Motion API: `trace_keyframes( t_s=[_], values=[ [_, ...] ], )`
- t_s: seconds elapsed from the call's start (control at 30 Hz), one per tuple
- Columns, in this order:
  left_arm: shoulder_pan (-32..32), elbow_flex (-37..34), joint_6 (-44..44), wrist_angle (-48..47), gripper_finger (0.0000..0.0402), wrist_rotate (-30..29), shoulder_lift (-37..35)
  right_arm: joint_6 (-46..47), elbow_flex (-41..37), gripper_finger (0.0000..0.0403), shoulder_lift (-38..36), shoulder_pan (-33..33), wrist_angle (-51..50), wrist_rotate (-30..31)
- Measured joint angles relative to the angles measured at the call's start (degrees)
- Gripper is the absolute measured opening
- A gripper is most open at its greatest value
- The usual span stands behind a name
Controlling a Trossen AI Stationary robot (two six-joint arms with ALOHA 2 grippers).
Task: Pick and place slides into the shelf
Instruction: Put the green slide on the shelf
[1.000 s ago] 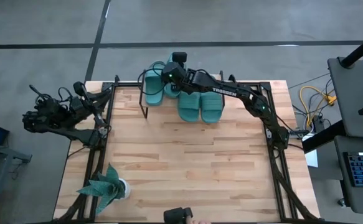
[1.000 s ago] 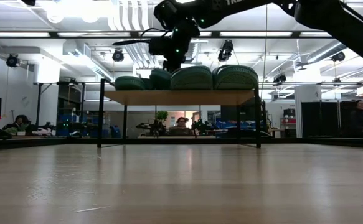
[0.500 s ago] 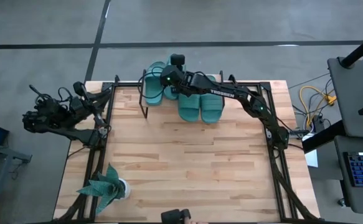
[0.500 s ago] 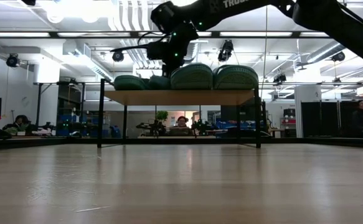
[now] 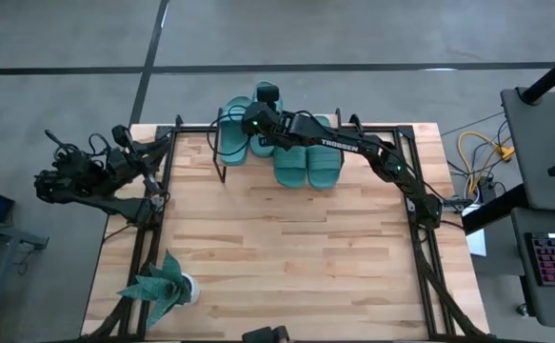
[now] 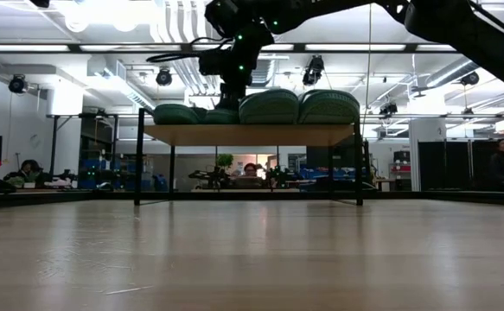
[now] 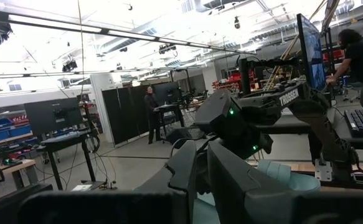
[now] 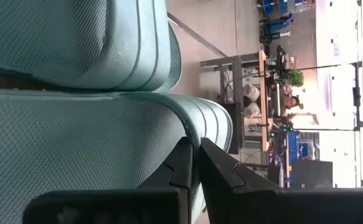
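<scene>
My right arm stretches from the table's right edge diagonally across to the far end, over the shelf (image 5: 222, 152). My right gripper (image 5: 255, 131) sits above the slides (image 5: 292, 162) there, at the second slide from the left (image 5: 261, 138). In the right wrist view my fingers (image 8: 182, 163) are pressed together with no gap, tips against the ribbed strap of a slide (image 8: 75, 155); nothing is held between them. In the low view the gripper (image 6: 227, 91) comes down from above onto the row, just left of the middle.

My left arm is folded off the table's left edge, left gripper (image 5: 56, 181) well apart from the shelf. In the left wrist view its fingers (image 7: 190, 171) are closed together, empty.

All four slides lie side by side on the shelf top (image 6: 252, 134) at the far edge of the table (image 5: 287, 248). The two right ones (image 5: 324, 164) stick out toward the near side; the two left ones sit farther back, past the far edge. My arm covers most of the second slide from above.

A potted plant (image 5: 158, 286) stands at the near left corner, well clear. People sit at desks in the room behind (image 6: 252, 171). A person stands at a monitor (image 7: 362, 62) in the left wrist view. The shelf legs (image 6: 139, 155) are thin and dark; the plank is barely visible from above under the slides.
</scene>
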Motion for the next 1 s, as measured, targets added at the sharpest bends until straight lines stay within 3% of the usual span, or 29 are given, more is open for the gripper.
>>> trace_keyframes(
  t_s=[0.57, 1.0],
  values=[
    [0.02, 0.00, 0.02, 0.00, 0.0027, 0.00, 0.00, 0.75, 1.18, 0.0012, 0.00, -0.01, -1.20, -3.22],
    [0.02, 0.00, 0.02, 0.00, 0.0027, 0.00, 0.00, 3.88, 3.26, 0.0048, 0.00, 0.03, -4.91, -6.99]
  ],
)
